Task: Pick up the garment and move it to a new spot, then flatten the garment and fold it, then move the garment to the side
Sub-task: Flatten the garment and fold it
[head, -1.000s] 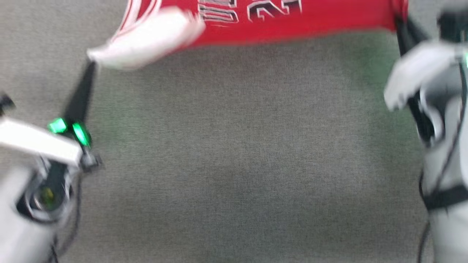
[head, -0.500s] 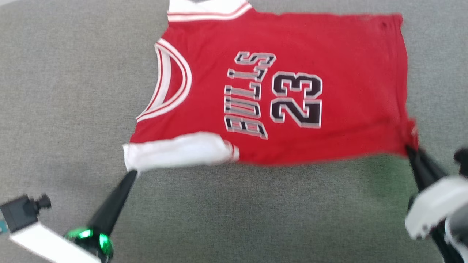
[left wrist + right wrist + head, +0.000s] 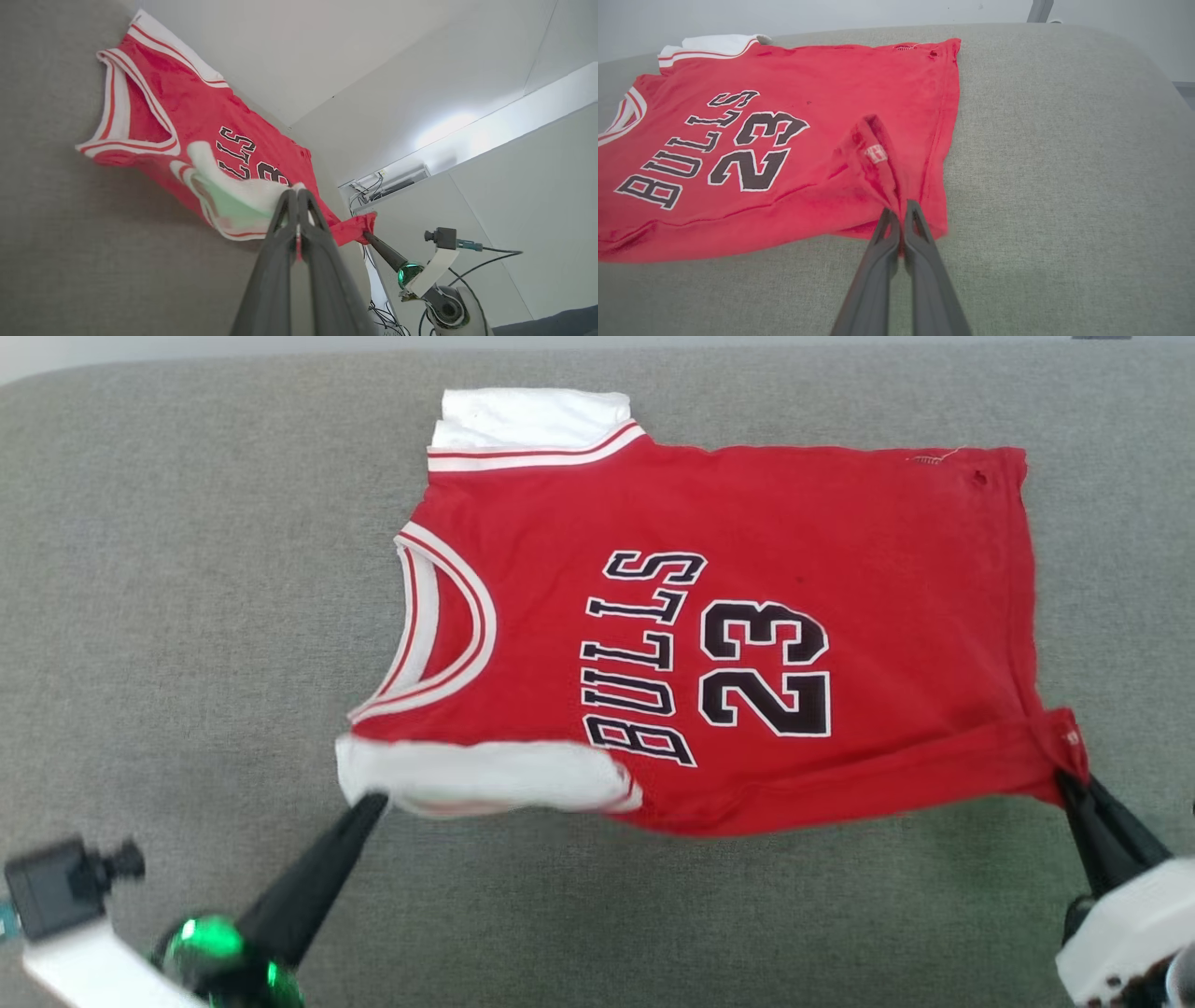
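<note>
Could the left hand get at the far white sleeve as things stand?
Probably not at once: the left hand is shut on the near sleeve of the shirt and would have to let go. Nothing else lies between it and the far sleeve.

Looks like a bare lab or test room, going by plain white walls (image 3: 831, 14), a grey fabric-covered work surface (image 3: 187, 569), a bright ceiling light strip (image 3: 467, 126) and loose cables (image 3: 495, 250).
</note>
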{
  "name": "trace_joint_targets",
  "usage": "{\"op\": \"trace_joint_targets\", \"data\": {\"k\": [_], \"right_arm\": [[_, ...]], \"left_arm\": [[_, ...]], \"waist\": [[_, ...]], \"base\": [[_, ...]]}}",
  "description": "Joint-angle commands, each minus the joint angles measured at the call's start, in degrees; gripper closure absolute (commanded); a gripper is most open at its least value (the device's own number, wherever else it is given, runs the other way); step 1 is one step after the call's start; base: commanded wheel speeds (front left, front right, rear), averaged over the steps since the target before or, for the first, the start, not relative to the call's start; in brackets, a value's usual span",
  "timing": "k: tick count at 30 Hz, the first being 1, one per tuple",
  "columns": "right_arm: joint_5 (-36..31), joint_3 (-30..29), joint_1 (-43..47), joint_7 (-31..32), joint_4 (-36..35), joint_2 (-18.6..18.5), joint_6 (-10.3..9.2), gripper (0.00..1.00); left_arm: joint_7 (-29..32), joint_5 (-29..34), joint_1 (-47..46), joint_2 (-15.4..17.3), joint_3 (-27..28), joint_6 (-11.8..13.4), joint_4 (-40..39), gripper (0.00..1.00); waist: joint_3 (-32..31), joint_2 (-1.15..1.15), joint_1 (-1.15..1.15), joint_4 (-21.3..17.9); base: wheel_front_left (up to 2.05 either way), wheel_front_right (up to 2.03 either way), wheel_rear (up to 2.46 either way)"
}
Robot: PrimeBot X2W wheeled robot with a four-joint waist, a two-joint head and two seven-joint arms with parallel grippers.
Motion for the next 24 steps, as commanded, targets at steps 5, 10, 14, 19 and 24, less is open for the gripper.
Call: {"op": "trace_joint_targets", "data": {"k": [5, 10, 14, 19, 24], "right_arm": [[-1.4, 0.2, -5.1, -0.7, 3.9, -1.0, -0.12, 1.00], [-3.2, 2.1, -11.3, -1.0, 7.9, -0.2, -0.09, 1.00], [-4.8, 3.8, -15.9, -2.0, 10.6, 0.5, -0.09, 1.00], [-7.1, 4.8, -19.7, -3.4, 13.3, 1.3, -0.09, 1.00], [-9.2, 5.5, -21.7, -4.4, 15.8, 2.0, -0.09, 1.00]], "left_arm": [[3.1, -3.9, -9.4, -2.2, 0.6, 0.1, 0.9, 1.00], [7.8, -6.8, -18.4, -4.3, 3.6, 0.1, 6.1, 1.00], [11.9, -7.5, -24.3, -5.6, 5.7, 0.1, 11.2, 1.00], [16.6, -6.3, -29.9, -7.3, 6.6, 0.1, 19.1, 1.00], [19.0, -3.6, -33.3, -8.3, 6.2, 0.1, 26.4, 1.00]], "waist": [[0.7, 0.00, 0.00, -1.1], [3.6, 0.00, 0.00, -2.5], [6.1, 0.00, 0.00, -3.6], [8.7, 0.00, 0.00, -4.3], [10.6, 0.00, 0.00, -5.1]], "base": [[0.00, 0.00, 0.00], [0.00, 0.00, 0.00], [0.00, 0.00, 0.00], [0.00, 0.00, 0.00], [0.00, 0.00, 0.00]]}}
